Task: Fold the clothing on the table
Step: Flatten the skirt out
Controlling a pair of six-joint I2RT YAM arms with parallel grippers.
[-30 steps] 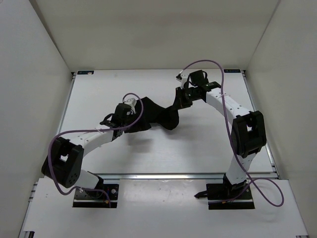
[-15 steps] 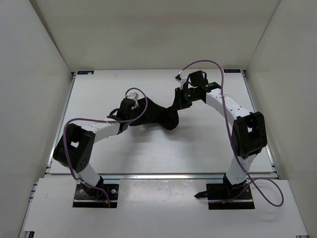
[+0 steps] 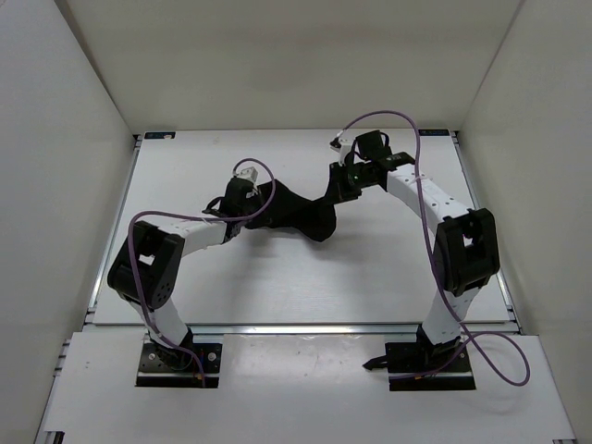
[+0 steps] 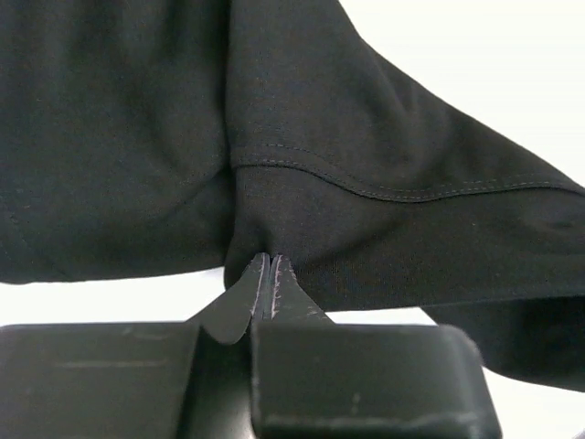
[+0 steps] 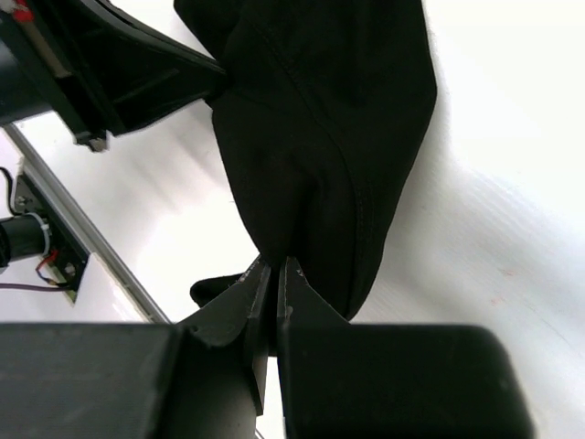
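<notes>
Two holds now: the clothing [image 3: 294, 211] is pinched at both ends, where a second ago only one end was held.
Where it lies: a bunched black band a little toward 12 o'clock from the middle of the table [image 3: 370, 277], sagging between the arms.
Left side: the left gripper [image 4: 268, 274], wide a second ago, has snapped tight on a fold just below the stitched hem [image 4: 411, 187], at the garment's 9 o'clock end.
Right side: the right gripper [image 5: 271, 274] is unchanged, clamped on gathered cloth at the 2 o'clock end.
Reach: the left arm [image 3: 185, 239] has pushed its wrist toward 1 o'clock, into the cloth.
Meaning: grasping looks done. I'd expect a lift and a pull to spread it flat. No fold is made yet.
Risk: the left pinch sits at the very fingertips and could slip under tension.
</notes>
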